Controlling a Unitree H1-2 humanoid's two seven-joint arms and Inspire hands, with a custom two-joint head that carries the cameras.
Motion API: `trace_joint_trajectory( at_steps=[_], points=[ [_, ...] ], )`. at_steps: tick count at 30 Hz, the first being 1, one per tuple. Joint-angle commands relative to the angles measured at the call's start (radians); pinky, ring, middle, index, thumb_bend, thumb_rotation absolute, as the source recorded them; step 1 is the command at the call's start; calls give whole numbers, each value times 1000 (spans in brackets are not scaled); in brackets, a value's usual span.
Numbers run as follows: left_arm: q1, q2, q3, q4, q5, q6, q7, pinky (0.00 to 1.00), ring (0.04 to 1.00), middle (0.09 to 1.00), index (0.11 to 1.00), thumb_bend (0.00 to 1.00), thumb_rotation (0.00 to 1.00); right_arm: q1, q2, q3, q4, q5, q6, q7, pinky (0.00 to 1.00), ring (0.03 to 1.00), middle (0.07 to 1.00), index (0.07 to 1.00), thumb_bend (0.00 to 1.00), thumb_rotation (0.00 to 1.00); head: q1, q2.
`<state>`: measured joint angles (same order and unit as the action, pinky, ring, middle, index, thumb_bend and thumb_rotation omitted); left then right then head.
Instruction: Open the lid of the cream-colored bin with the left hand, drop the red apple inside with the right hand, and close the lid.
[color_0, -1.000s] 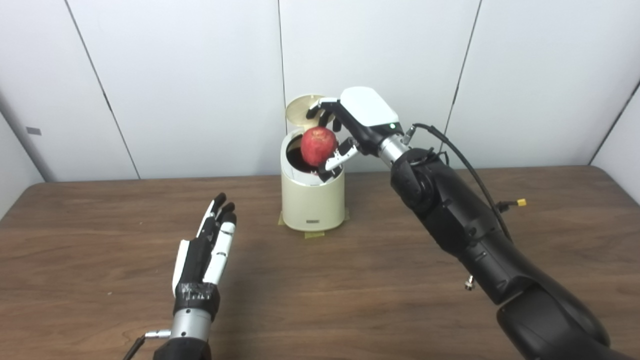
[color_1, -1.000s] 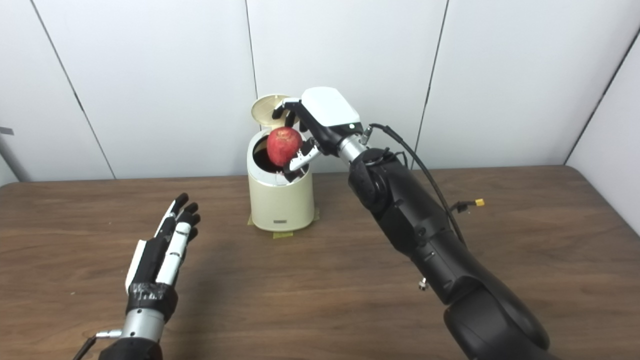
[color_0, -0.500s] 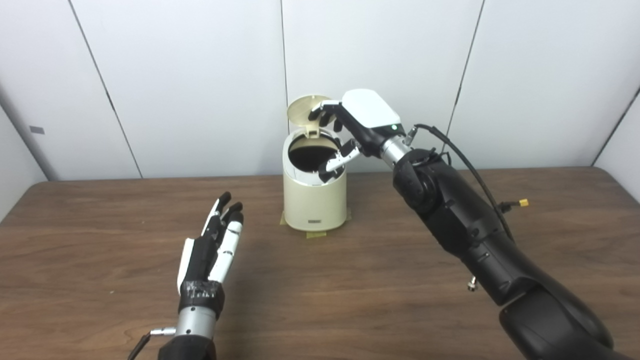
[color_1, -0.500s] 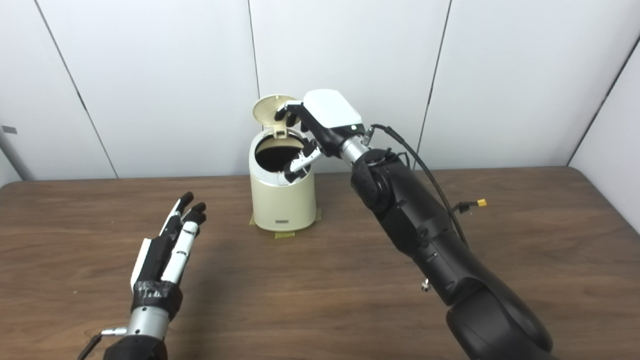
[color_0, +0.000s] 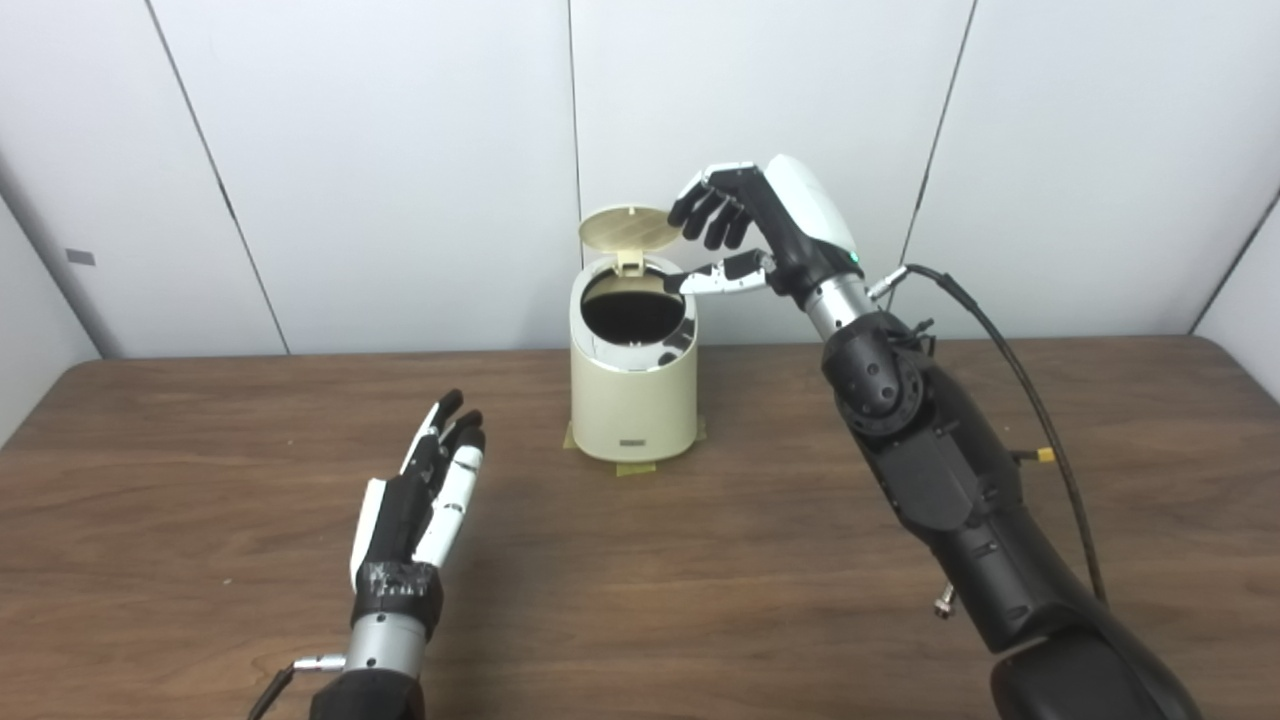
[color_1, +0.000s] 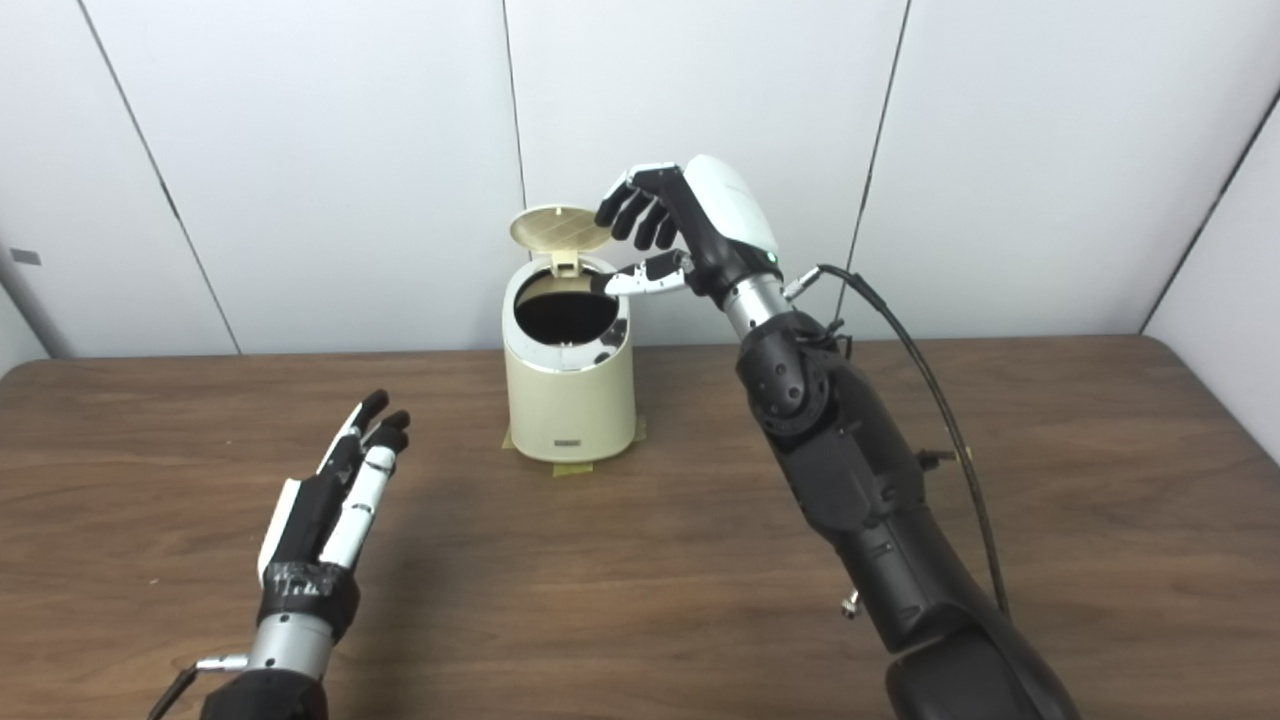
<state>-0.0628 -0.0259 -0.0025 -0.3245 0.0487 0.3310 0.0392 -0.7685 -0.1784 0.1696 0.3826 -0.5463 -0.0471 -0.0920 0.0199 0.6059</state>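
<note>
The cream-colored bin (color_0: 633, 395) stands at the back middle of the table. Its round lid (color_0: 630, 228) is tilted up at the rear and the dark opening (color_0: 632, 314) shows. No apple is in view; the inside of the bin is too dark to see into. My right hand (color_0: 757, 228) is raised above the bin's right rear, empty, with its fingers (color_0: 705, 212) at the lid's right edge. My left hand (color_0: 420, 500) is open, palm facing right, low over the table to the front left of the bin. It also shows in the right eye view (color_1: 325, 505).
The wooden table (color_0: 700, 600) runs wide around the bin. Tape strips (color_0: 632, 467) sit under the bin's base. A black cable (color_0: 1010, 350) with a yellow connector hangs along my right arm. White wall panels stand close behind the bin.
The apple left my right hand and dropped out of sight into the bin. My right hand then rose and moved to the lid's right edge. The lid has tipped forward a little.
</note>
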Motion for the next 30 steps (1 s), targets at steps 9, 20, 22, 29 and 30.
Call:
trace_joint_trajectory(
  at_steps=[9,20,22,29,30],
  points=[
    [-35,0,44,28,-92,-54,-20,935,919,919,945,414,652,145,-14,-109,-164,107,67,-12,436,428,476,547,514,0,27,-13],
    [-162,65,88,108,-143,-30,-34,928,934,947,974,416,673,343,85,-261,-394,477,293,108,650,746,773,630,493,331,38,-25],
    [-205,90,92,124,-143,-19,-41,926,945,955,985,386,706,378,101,-278,-428,538,324,127,718,814,833,764,472,541,36,-28],
    [-363,175,90,204,-131,26,-65,970,973,971,986,402,831,488,198,-353,-505,702,370,98,851,894,906,879,471,988,40,-38],
    [-377,182,89,214,-131,26,-67,969,973,970,984,405,842,495,201,-353,-506,706,367,97,858,900,909,885,475,994,41,-39]
  ],
)
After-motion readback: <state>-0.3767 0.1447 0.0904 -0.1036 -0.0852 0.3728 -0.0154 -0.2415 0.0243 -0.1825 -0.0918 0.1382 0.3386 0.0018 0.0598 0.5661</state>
